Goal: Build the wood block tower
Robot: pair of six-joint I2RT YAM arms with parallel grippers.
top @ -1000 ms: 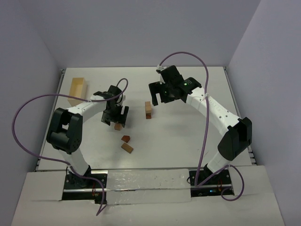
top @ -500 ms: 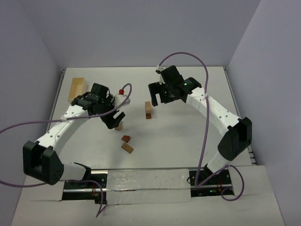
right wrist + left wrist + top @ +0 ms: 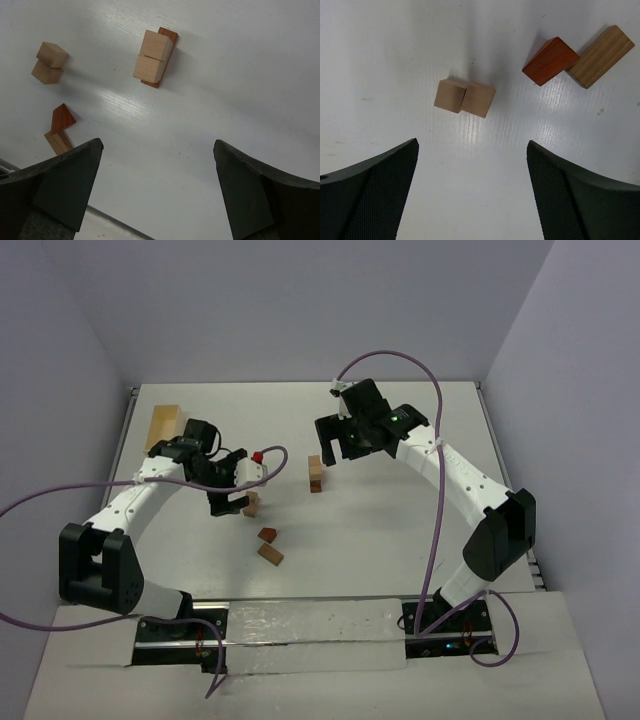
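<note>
The tower [image 3: 315, 473], tan blocks over a reddish one, stands in the middle of the table [image 3: 400, 540]. The right gripper [image 3: 333, 450] hovers just behind it, jaws apart and empty. The left gripper [image 3: 230, 502], jaws also wide and empty, hangs over two touching tan cubes [image 3: 465, 96], partly hiding them from above. Closer to the bases a red block [image 3: 550, 54] touches a brick [image 3: 600, 56]. A pale box [image 3: 163, 426] sits far left
</note>
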